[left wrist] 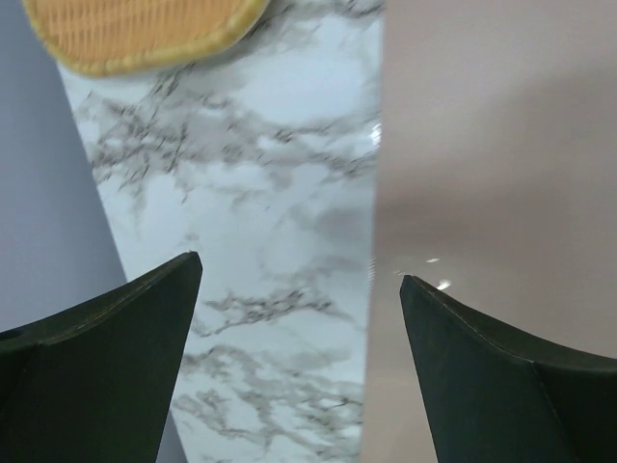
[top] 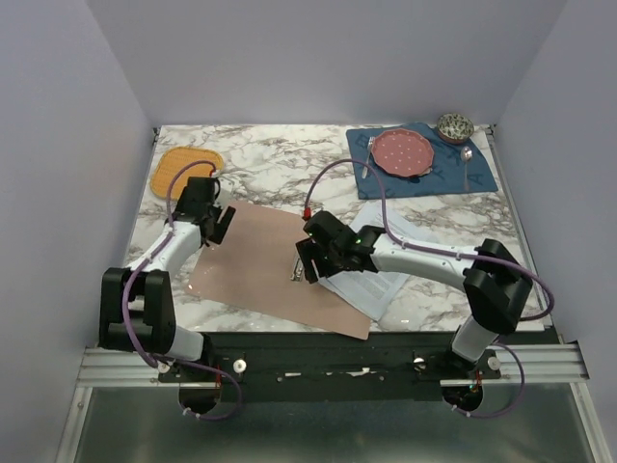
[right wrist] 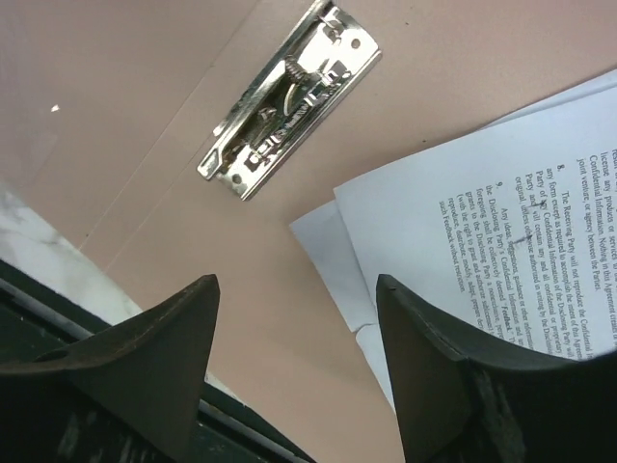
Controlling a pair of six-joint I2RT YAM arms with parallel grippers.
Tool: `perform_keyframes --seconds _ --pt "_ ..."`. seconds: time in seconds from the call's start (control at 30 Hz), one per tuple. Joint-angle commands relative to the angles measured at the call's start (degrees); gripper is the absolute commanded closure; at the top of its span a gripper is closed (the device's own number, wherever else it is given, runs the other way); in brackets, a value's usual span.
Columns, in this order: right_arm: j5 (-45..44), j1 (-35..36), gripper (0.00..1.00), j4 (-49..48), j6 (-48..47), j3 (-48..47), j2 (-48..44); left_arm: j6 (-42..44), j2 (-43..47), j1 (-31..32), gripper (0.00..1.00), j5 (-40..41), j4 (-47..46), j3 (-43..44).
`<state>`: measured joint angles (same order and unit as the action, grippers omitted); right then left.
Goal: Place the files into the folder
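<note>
The pinkish-brown folder [top: 251,265] lies open and flat on the marble table, its metal clip [right wrist: 289,96] showing in the right wrist view. The files [top: 371,286], white sheets with black text, lie overlapping on the folder's right side, partly past its edge and partly under the right arm. In the right wrist view the files [right wrist: 501,203] sit just right of the clip on the folder [right wrist: 434,58]. My right gripper [right wrist: 297,279] hangs open over the folder beside the files' corner, holding nothing. My left gripper [left wrist: 300,267] is open and empty, straddling the folder's [left wrist: 492,145] left edge.
An orange woven mat [top: 187,169] lies at the back left, near the left arm. At the back right a blue placemat [top: 421,183] carries a pink plate [top: 402,151] and a spoon [top: 467,164], with a small bowl [top: 455,126] behind it.
</note>
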<state>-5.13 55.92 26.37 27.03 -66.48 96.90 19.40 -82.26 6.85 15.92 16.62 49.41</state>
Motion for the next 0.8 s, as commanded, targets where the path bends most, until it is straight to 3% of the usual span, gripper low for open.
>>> perform_keyframes --seconds 0.0,0.13,0.3,0.33,0.5,0.57,0.77 --pt "2.4 4.4 0.29 -2.5 -3.2 1.9 -5.1 8.5 1.7 -6.3 0.01 -4.3 -0.7 -5.4" --pt "7.0 8.5 0.51 -4.1 -3.0 6.0 -7.4 12.1 -0.2 -10.6 0.01 -1.4 -6.2 -9.0" --pt "13.2 10.2 0.67 -8.7 -1.6 12.1 -9.4 13.0 -3.4 -10.8 0.01 1.4 -11.4 -11.7" --pt "15.0 10.4 0.74 -9.2 -1.6 13.6 -9.6 13.2 -3.8 -10.9 0.01 1.7 -12.0 -12.1" --pt "16.6 10.5 0.83 -12.0 -1.2 15.9 -8.9 14.7 -3.6 -10.8 0.01 2.6 -14.4 -15.1" --pt "17.2 10.6 0.91 -13.1 -1.2 16.1 -7.5 14.9 -3.1 -10.8 0.01 2.6 -14.4 -15.8" --pt "20.3 11.0 0.96 -16.3 -1.5 15.9 -4.5 16.5 0.6 -9.8 0.01 2.7 -14.3 -19.7"
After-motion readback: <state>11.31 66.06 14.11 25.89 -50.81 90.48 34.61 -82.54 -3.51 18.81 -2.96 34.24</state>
